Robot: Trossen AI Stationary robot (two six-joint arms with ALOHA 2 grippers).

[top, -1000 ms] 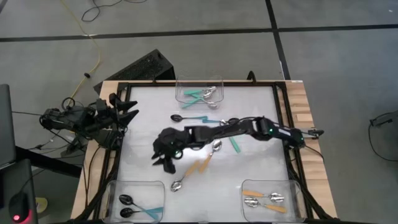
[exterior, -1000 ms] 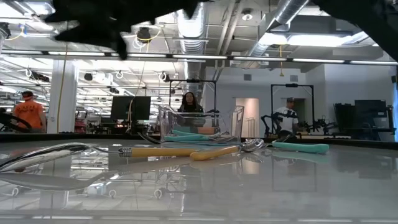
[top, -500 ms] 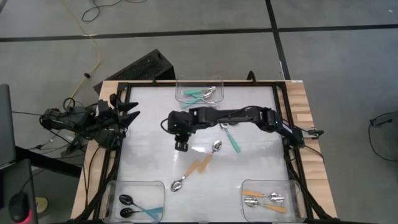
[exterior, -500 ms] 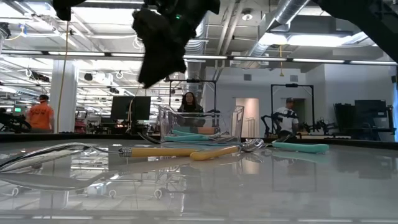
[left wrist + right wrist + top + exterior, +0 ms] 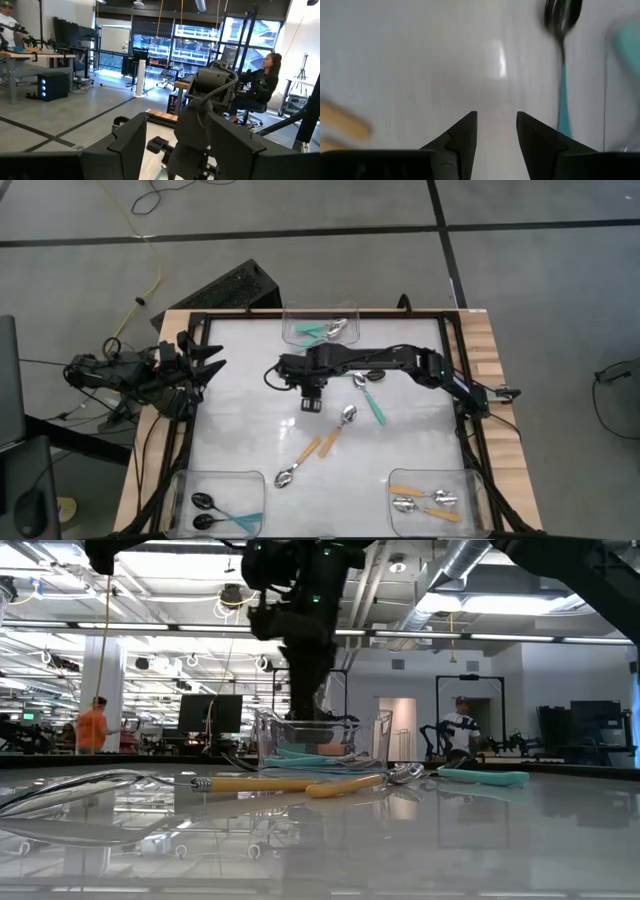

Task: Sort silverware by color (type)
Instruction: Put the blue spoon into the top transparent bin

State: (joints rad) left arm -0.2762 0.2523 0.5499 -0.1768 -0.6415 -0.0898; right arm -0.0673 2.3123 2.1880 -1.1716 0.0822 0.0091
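Note:
My right gripper (image 5: 312,404) hangs open and empty over the middle of the white table, fingers pointing down; it also shows in its wrist view (image 5: 495,120) and the low view (image 5: 305,705). A black-bowled spoon with a teal handle (image 5: 563,75) lies flat on the table just beyond its fingertips. A silver spoon with a teal handle (image 5: 373,402) and two silver spoons with orange handles (image 5: 335,432) (image 5: 298,462) lie flat nearby. My left gripper (image 5: 205,358) waits open at the table's left edge.
Three clear bins stand at the table's edges: one at the far middle (image 5: 320,328) with teal-handled silver spoons, one at the near left (image 5: 222,498) with black spoons, one at the near right (image 5: 432,498) with orange-handled spoons. A black frame (image 5: 455,380) rims the table. People show in the room beyond.
My right gripper has swung from the table's near-left middle toward the far edge and a little right, and has turned so that its fingers point down. The spoons have stayed where they were.

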